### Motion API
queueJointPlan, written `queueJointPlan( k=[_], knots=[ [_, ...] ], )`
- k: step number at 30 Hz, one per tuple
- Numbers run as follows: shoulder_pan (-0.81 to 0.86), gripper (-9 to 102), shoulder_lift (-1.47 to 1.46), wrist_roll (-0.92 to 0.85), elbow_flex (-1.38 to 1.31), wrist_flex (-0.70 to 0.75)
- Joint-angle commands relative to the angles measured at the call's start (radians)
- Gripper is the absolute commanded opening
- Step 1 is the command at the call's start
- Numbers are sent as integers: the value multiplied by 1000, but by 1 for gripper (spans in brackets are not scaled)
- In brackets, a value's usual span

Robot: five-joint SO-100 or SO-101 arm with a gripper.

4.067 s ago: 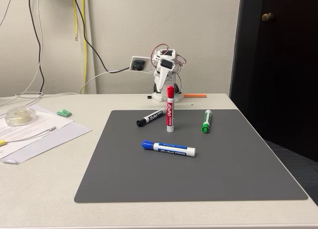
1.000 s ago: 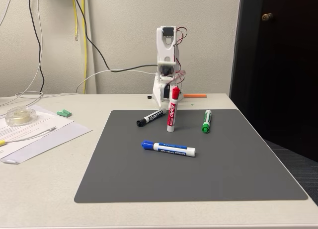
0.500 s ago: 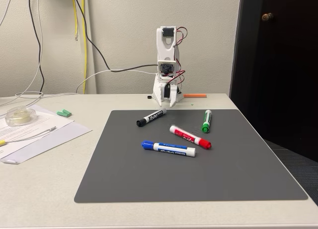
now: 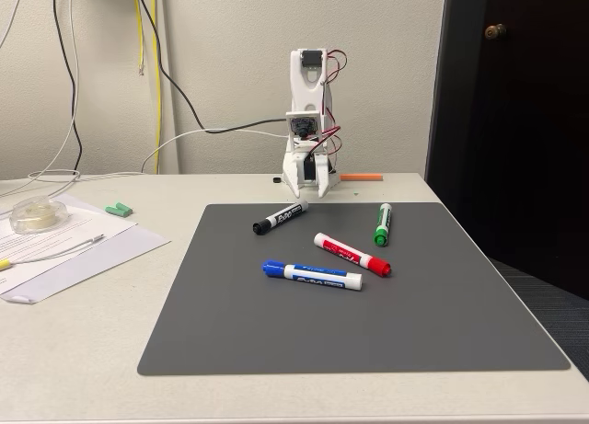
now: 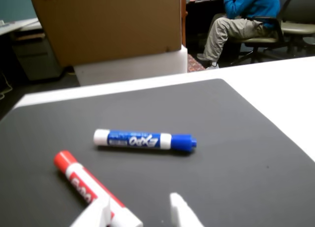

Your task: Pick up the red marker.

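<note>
A white-barrelled red marker lies flat at the centre of a dark grey mat, just above a blue-capped marker. In the wrist view, low centre, the white fingers are spread apart and empty, one over the red marker's barrel. A closing pinch could roll the round barrel away.

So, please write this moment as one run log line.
gripper: open, empty | red-capped white marker: lying on grey mat, beside blue marker | phase: pre-grasp
</note>
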Motion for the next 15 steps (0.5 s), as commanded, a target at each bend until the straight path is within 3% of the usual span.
queueJointPlan(
  k=[1,9,15],
  knots=[
    [2,19,319,31,-107,483],
    [0,19,333,140,-367,874],
    [-18,29,268,298,-669,1255]
  ],
)
